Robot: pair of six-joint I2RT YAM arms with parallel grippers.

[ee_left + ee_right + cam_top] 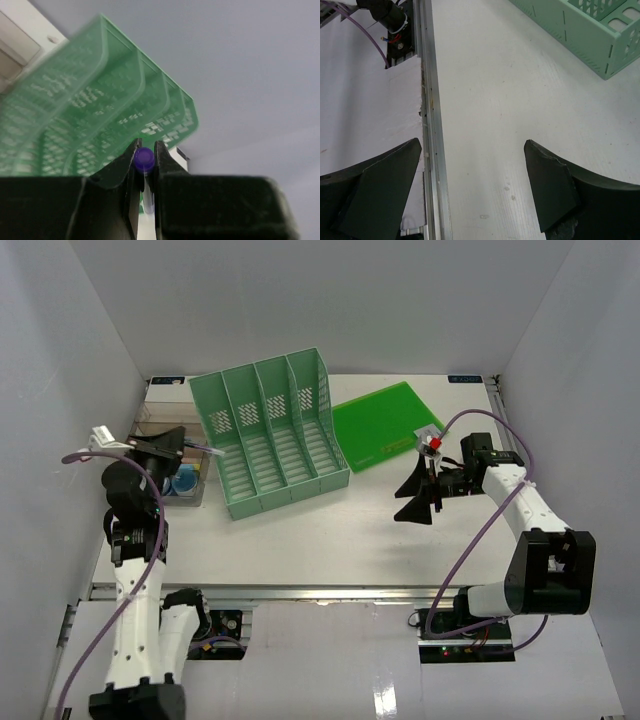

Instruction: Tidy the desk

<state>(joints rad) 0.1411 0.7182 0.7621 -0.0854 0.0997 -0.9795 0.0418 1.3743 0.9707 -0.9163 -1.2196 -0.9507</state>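
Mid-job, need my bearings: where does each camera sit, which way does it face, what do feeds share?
Top external: above and behind the bases, looking down on the desk; both arms show.
Left wrist: on the left gripper, facing the file rack; its shut fingers pinch a purple-capped item.
Right wrist: on the right gripper, facing down at the desk's edge rail; its open fingers show.
Shared: the file rack appears in all three.
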